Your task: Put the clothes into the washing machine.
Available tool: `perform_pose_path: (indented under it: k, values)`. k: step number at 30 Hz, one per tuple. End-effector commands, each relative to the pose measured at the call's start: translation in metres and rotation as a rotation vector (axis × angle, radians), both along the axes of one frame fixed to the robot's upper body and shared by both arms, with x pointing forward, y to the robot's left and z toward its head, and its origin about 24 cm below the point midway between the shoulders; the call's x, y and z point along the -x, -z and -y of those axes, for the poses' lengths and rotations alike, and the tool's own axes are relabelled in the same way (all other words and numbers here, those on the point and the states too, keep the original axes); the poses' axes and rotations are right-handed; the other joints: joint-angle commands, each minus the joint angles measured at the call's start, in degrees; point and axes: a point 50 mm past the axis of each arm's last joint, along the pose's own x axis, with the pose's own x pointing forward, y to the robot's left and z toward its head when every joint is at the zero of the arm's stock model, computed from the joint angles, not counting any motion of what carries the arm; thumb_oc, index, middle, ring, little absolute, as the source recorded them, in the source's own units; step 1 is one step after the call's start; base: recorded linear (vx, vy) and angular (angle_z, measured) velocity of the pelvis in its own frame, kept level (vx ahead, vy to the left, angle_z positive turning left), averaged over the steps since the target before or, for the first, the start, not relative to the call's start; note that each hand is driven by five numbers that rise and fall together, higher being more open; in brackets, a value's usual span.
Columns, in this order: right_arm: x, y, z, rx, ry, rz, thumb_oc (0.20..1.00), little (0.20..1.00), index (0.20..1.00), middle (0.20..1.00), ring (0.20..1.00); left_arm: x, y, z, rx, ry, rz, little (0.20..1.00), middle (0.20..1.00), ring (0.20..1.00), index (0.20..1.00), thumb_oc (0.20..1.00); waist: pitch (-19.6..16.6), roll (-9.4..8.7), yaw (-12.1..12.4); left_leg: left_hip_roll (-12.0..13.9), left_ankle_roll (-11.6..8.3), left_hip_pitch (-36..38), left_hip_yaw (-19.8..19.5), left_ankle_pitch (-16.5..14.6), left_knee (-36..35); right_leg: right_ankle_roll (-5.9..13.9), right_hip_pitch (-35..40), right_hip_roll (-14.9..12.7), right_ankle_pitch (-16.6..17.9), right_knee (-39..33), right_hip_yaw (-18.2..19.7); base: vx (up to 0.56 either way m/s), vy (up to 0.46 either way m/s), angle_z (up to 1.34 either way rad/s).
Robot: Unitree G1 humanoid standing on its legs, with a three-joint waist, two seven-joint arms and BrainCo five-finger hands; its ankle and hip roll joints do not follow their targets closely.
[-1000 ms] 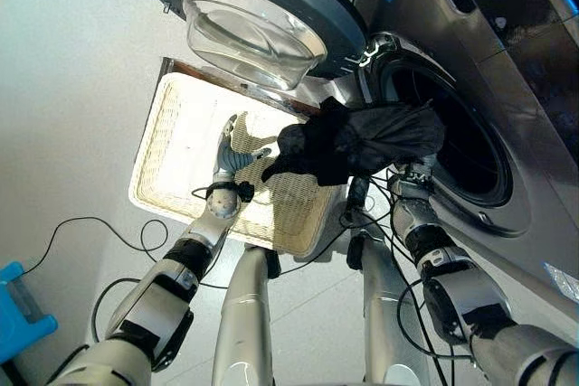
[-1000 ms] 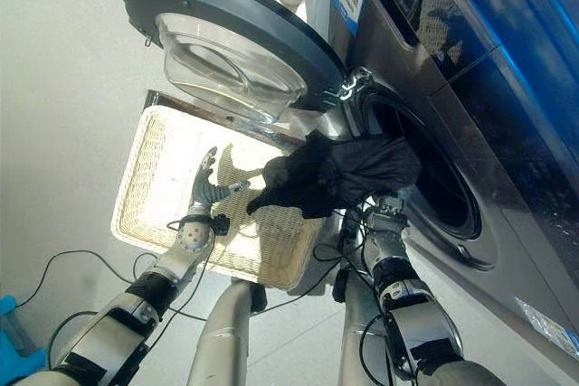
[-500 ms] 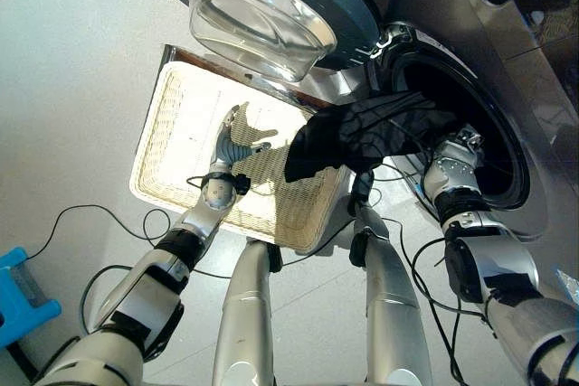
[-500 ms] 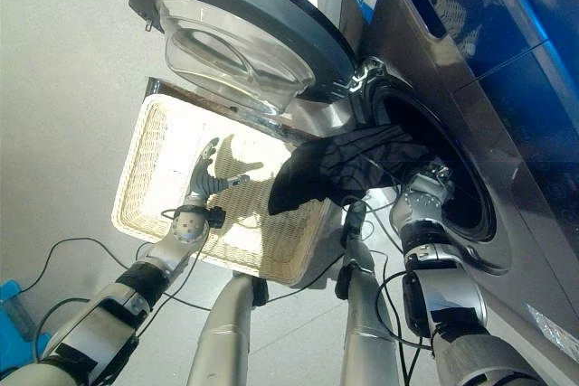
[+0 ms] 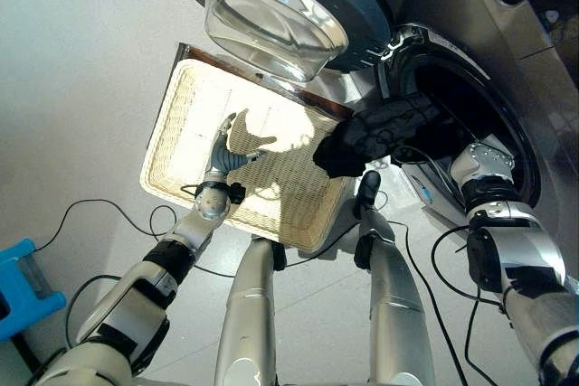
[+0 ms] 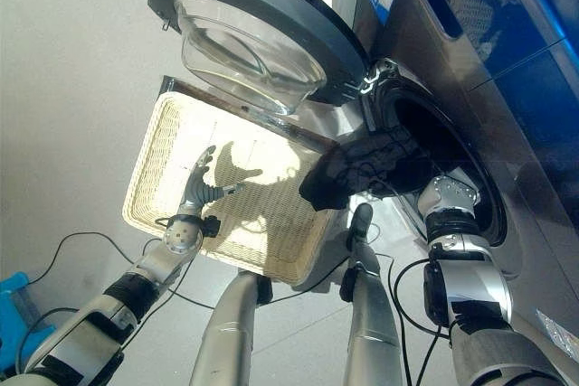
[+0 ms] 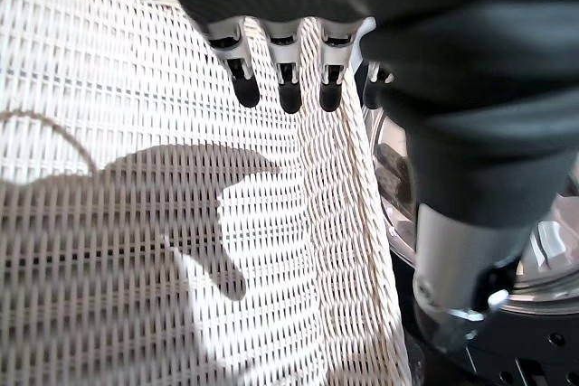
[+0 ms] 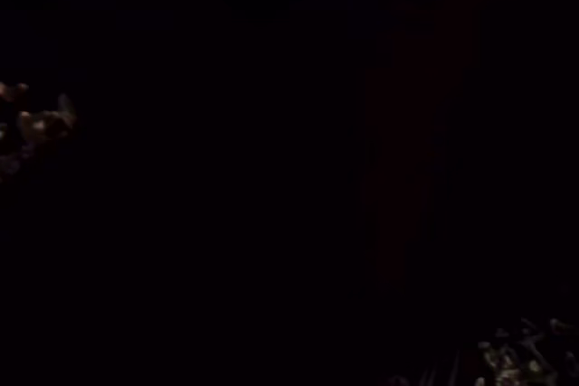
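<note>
One garment [image 5: 380, 133]: now half inside drum [image 5: 479, 124], was outside.
Right hand: hidden inside; grip unreadable.
Left hand [image 5: 226, 146]: open over basket [image 5: 181, 124].

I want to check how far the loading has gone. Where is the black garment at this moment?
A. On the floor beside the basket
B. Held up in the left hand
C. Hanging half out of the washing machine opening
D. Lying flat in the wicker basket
C: the black garment drapes over the lower rim of the washing machine opening, one end inside the drum, the other hanging towards the wicker basket.
</note>
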Motion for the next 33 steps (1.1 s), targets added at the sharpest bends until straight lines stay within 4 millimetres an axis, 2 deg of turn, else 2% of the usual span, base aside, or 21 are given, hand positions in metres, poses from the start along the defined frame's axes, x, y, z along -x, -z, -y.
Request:
perform_pose_path:
  k: [1,2,3,4,5,8,10,11,12,13,15,24,27,33]
  values:
    - [0.034,-0.039,0.057,0.067,0.190,0.029,0.200,0.200,0.200,0.200,0.200,0.004,-0.003,0.007,0.057,0.008,0.044,1.000,1.000,1.000,1.000,1.000,-1.6,4.07,-2.1,-4.2,-1.17,0.7,2.5,-1.4,-1.8,7.18,0.8,-1.3,-6.8,8.6,-3.9,0.00,0.000,0.00]
    - [0.032,-0.040,0.056,0.075,0.173,-0.002,0.316,0.316,0.316,0.316,0.316,0.004,-0.003,0.008,0.059,0.009,0.042,1.000,1.000,1.000,1.000,1.000,-1.6,4.16,-2.1,-4.2,-1.15,0.8,2.5,-1.4,-1.8,7.11,0.8,-1.2,-6.8,8.6,-3.9,0.00,0.000,0.00]
    - [0.028,-0.039,0.054,0.144,0.128,-0.107,1.000,1.000,1.000,1.000,1.000,0.005,-0.001,0.010,0.060,0.011,0.037,1.000,1.000,1.000,1.000,1.000,-1.6,4.23,-2.0,-4.2,-1.20,1.3,2.4,-1.8,-1.8,7.27,1.2,-1.3,-7.3,8.9,-3.8,0.00,0.000,0.00]
    - [0.026,-0.040,0.053,0.168,0.112,-0.158,1.000,1.000,1.000,1.000,1.000,0.005,-0.001,0.010,0.059,0.012,0.037,1.000,1.000,1.000,1.000,1.000,-1.6,4.26,-2.0,-4.2,-1.17,1.3,2.4,-1.8,-1.8,7.21,1.3,-1.2,-7.4,8.9,-3.7,0.00,0.000,0.00]
    - [0.016,-0.044,0.045,0.243,0.027,-0.291,1.000,1.000,1.000,1.000,1.000,0.004,-0.003,0.012,0.062,0.014,0.045,1.000,1.000,1.000,1.000,1.000,-1.6,4.30,-1.9,-4.2,-0.97,0.8,2.5,-1.3,-1.9,6.93,0.8,-1.2,-7.0,8.7,-3.8,0.00,0.000,0.00]
    - [0.007,-0.025,0.044,0.384,-0.086,-0.726,1.000,1.000,1.000,1.000,1.000,0.001,-0.006,0.011,0.061,0.016,0.046,1.000,1.000,1.000,1.000,1.000,-1.6,4.22,-1.5,-4.1,-0.91,1.2,2.5,-1.3,-2.1,6.88,1.2,-1.1,-7.4,8.8,-3.9,0.00,0.000,0.00]
    - [0.009,-0.016,0.048,0.516,-0.063,-1.022,1.000,1.000,1.000,1.000,1.000,-0.001,-0.008,0.012,0.053,0.017,0.044,1.000,1.000,1.000,1.000,1.000,-1.6,4.00,-1.2,-4.0,-0.67,1.1,2.5,-1.1,-2.3,6.81,1.1,-1.0,-7.3,8.7,-4.2,0.00,0.000,0.00]
    - [0.010,-0.016,0.049,0.503,-0.052,-1.038,1.000,1.000,1.000,1.000,1.000,-0.002,-0.008,0.012,0.053,0.017,0.044,1.000,1.000,1.000,1.000,1.000,-1.6,4.02,-1.2,-4.0,-0.63,1.0,2.5,-1.1,-2.3,6.80,1.1,-1.0,-7.3,8.7,-4.2,0.00,0.000,0.00]
    - [0.009,-0.017,0.048,0.576,-0.048,-1.141,1.000,1.000,1.000,1.000,1.000,-0.002,-0.008,0.013,0.049,0.018,0.044,1.000,1.000,1.000,1.000,1.000,-1.6,3.98,-1.0,-3.9,-0.56,0.9,2.4,-1.0,-2.3,6.80,1.0,-1.1,-7.2,8.7,-4.4,0.00,-0.031,0.02]
    - [0.012,-0.017,0.052,0.584,-0.038,-1.324,1.000,1.000,1.000,1.000,1.000,-0.002,-0.007,0.011,0.045,0.022,0.044,1.000,1.000,1.000,1.000,1.000,-1.6,3.98,-0.6,-3.9,-0.41,0.5,2.6,-1.1,-2.1,6.73,0.7,-1.1,-7.3,8.9,-4.8,0.00,-0.030,0.00]
    - [0.019,-0.010,0.057,0.537,-0.045,-1.508,1.000,1.000,1.000,1.000,1.000,-0.002,-0.006,0.011,0.043,0.028,0.047,1.000,1.000,1.000,1.000,1.000,-1.6,4.10,-0.4,-4.0,-0.27,0.2,2.5,-1.1,-1.9,6.70,0.4,-1.1,-7.4,9.2,-4.9,0.00,0.000,0.00]
    - [0.039,-0.012,0.066,0.477,0.159,-1.943,1.000,1.000,1.000,1.000,1.000,0.003,0.000,0.020,0.046,0.063,0.049,1.000,1.000,1.000,1.000,1.000,-1.6,5.33,0.9,-4.6,0.55,-0.9,1.7,-1.8,-0.9,6.69,-0.6,-1.4,-7.9,10.2,-5.2,0.00,-0.003,0.02]
    - [0.036,-0.014,0.063,0.529,0.182,-1.984,1.000,1.000,1.000,1.000,1.000,0.005,0.002,0.023,0.052,0.075,0.051,1.000,1.000,1.000,1.000,1.000,-1.6,5.72,0.9,-4.7,0.58,-0.8,1.8,-1.9,-1.1,6.66,-0.6,-1.4,-8.1,10.1,-4.9,0.00,0.014,0.00]
    - [0.029,-0.021,0.055,0.730,0.353,-2.026,1.000,1.000,1.000,1.000,1.000,0.008,0.004,0.026,0.064,0.079,0.055,1.000,1.000,1.000,1.000,1.000,-1.6,5.90,0.5,-4.8,0.74,-1.0,1.9,-2.2,-0.9,6.62,-1.1,-1.2,-8.4,10.3,-4.2,0.00,0.021,0.00]
